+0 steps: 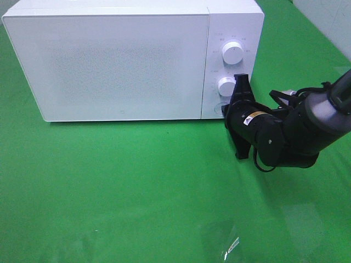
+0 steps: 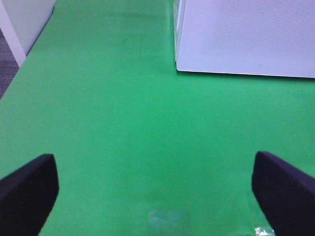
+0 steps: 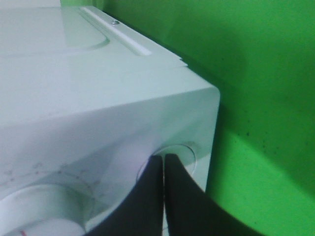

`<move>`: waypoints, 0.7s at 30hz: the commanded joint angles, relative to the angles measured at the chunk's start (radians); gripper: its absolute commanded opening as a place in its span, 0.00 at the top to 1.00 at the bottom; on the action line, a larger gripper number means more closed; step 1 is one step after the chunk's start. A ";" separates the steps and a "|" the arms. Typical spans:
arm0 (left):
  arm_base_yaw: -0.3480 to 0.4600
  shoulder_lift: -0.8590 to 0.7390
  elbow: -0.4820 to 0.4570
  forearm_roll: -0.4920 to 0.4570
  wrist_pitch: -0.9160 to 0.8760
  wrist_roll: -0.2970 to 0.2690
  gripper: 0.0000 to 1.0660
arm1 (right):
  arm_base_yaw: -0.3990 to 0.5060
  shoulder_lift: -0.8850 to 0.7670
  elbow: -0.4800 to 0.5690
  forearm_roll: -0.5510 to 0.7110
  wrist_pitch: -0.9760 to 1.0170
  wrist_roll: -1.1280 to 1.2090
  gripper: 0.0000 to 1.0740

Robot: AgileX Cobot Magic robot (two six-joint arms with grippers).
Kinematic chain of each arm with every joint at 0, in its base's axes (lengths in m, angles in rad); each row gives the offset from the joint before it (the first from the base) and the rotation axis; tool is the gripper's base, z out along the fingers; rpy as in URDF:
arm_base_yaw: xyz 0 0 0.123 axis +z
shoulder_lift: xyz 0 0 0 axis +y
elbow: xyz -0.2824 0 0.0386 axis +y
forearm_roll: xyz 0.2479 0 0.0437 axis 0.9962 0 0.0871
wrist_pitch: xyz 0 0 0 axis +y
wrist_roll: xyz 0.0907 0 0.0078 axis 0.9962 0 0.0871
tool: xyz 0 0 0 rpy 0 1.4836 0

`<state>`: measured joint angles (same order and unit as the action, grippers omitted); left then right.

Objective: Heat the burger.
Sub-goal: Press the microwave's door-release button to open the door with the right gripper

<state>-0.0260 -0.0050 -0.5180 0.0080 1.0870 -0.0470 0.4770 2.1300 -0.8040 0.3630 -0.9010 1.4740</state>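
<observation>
A large white box-shaped microwave oven (image 1: 109,60) stands along the far edge of a bench (image 1: 137,186) covered in bright green cloth. Its wide, speckled pale door is shut and takes up most of the front. The control panel is a narrow strip at the oven's right end, with two round white knobs one above the other: the upper knob (image 1: 233,53) and the lower knob (image 1: 226,86). The burger does not show in any view, and nothing can be seen through the door, so I cannot tell where it is. The right arm, black and bulky, reaches in from the right edge of the bench toward the control panel. The right tool (image 1: 226,109) has its two black fingers pressed together with only a thin seam between them. In the right wrist view, the tips of that tool (image 3: 164,157) meet a round recessed white button (image 3: 184,150) at the lower corner of the panel, just below the lower knob. The left tool (image 2: 155,191) appears only in its own wrist view. Its two dark fingers (image 2: 27,191) stand wide apart with nothing between them, above bare green cloth in front of the oven's left corner. A small scrap of clear film (image 1: 230,245) lies near the front edge of the bench.
</observation>
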 commanded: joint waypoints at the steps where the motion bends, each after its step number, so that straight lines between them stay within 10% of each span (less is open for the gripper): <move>1: 0.003 -0.015 0.001 -0.008 -0.016 0.000 0.06 | -0.011 0.010 -0.023 -0.008 0.000 -0.002 1.00; 21: 0.003 -0.015 0.001 -0.008 -0.016 0.000 0.06 | -0.011 0.012 -0.051 0.027 -0.173 0.028 1.00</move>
<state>-0.0260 -0.0050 -0.5180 0.0080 1.0870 -0.0470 0.4740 2.1610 -0.8300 0.3620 -0.9310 1.5010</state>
